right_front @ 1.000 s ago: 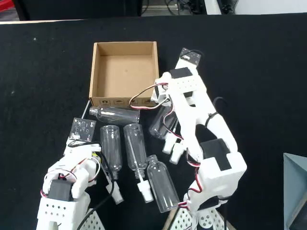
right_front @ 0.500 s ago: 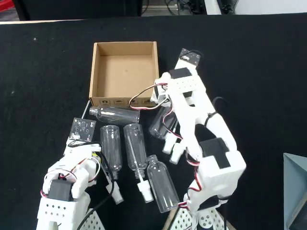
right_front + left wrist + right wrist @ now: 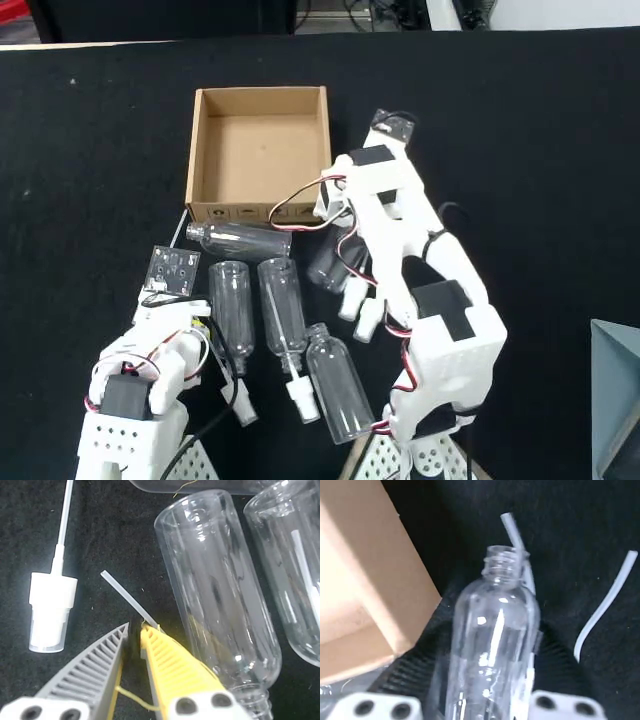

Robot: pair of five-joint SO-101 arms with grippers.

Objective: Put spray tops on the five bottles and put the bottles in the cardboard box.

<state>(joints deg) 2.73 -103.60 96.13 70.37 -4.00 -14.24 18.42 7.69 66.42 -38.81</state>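
Cardboard box [image 3: 193, 150]: top open, entry from above free. Left of box and beyond it, black table [image 3: 90, 150]: wide room. Robot-side wall blocked: crosswise bottle [image 3: 240, 238] lies just beside it. Right robot-side corner crowded by right arm [image 3: 400, 215] and bottle between its fingers. Farther robot-ward of box: bottle row [image 3: 283, 305], loose spray top [image 3: 50, 610]; only narrow gaps.

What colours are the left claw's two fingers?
Left claw: one finger grey, one yellow; clearest in left wrist view.
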